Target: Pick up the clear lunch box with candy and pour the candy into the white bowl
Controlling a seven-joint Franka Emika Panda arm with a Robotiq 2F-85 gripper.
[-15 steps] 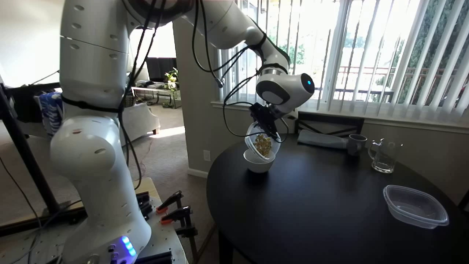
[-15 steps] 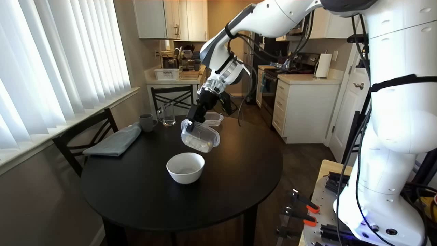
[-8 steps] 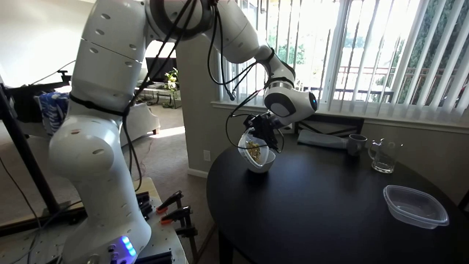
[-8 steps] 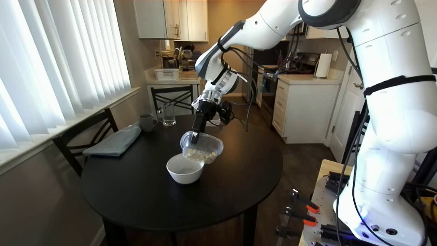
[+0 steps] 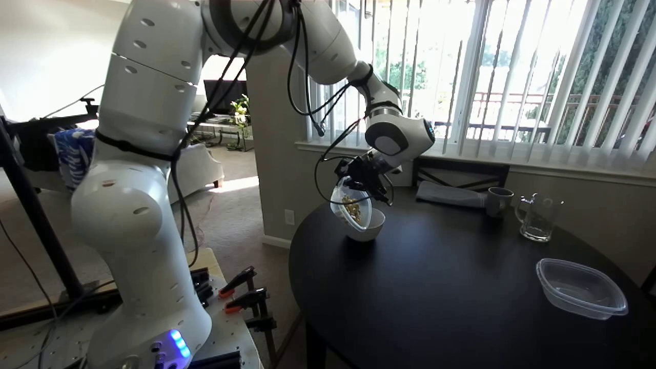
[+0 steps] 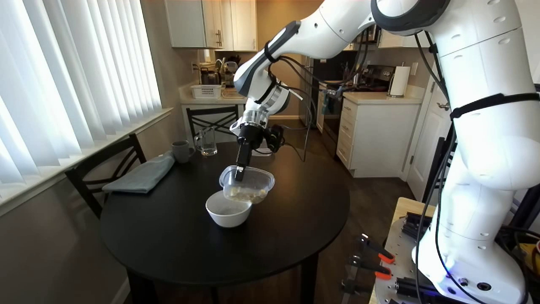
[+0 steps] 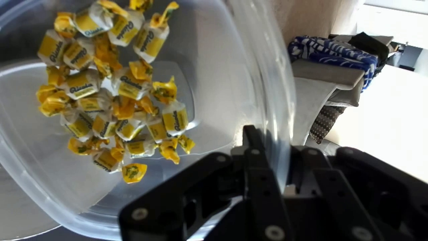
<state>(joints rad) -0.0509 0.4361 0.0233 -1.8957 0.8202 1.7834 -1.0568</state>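
At the left of an exterior view stands the robot arm [image 5: 136, 118], built of smooth, rounded white shells. Left of lower centre, the clamps [image 5: 249, 299] are black with orange pads. At centre is the tub [image 6: 253, 181]: thin clear plastic, rounded-square, with a thick rim. It is tilted and raised off the table [image 5: 451, 292], which has a round, matte black top. The candy [image 7: 130, 85] is inside the tub; in the wrist view it occupies the left half of the frame as small pieces in twisted yellow and white wrappers. The bowl [image 6: 228, 217], plain white, round and smooth-walled, stands upright on the table just below the tub. The tub overlaps the bowl's rim in both exterior views; contact cannot be determined. The black gripper [image 7: 276, 144] pinches the tub's rim, one finger on each side of the wall. Right of centre lie a folded grey cloth [image 5: 448, 196], a grey cylindrical mug [image 5: 496, 205] and a clear glass mug [image 5: 539, 218] with a handle. At far right is a shallow, clear plastic box [image 5: 584, 287] with rounded corners.
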